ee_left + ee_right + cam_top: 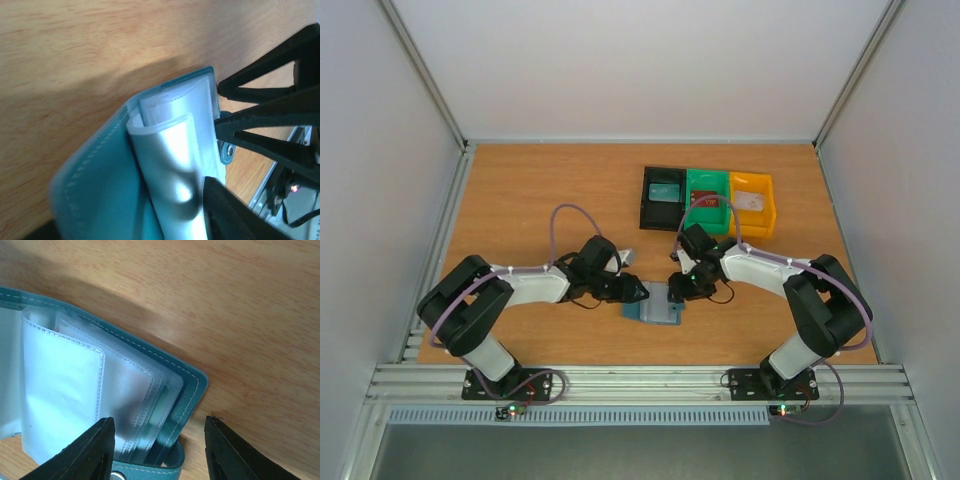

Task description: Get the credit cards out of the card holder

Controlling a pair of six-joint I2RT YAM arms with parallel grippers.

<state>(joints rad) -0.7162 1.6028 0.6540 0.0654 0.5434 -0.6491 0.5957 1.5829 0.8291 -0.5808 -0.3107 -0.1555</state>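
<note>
Reading outward from your near edge: both arms reach inward over the table (pixel 520 200) and meet at the card holder (pixel 650 310), which lies between them with its clear sleeves exposed. Your right gripper (pixel 676 290) has its fingers spread and straddles one corner of the cover (one tip over the sleeves, the other above bare wood). Your left gripper (pixel 640 291) sits at the opposite edge — you cannot tell whether it pinches. Farther back stand a black bin (pixel 663 197), a green bin (pixel 708 188) and a yellow bin (pixel 752 190).

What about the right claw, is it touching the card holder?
Cannot tell. Right wrist view: the right gripper straddles a corner of the card holder; neither contact nor gap shows.
</note>
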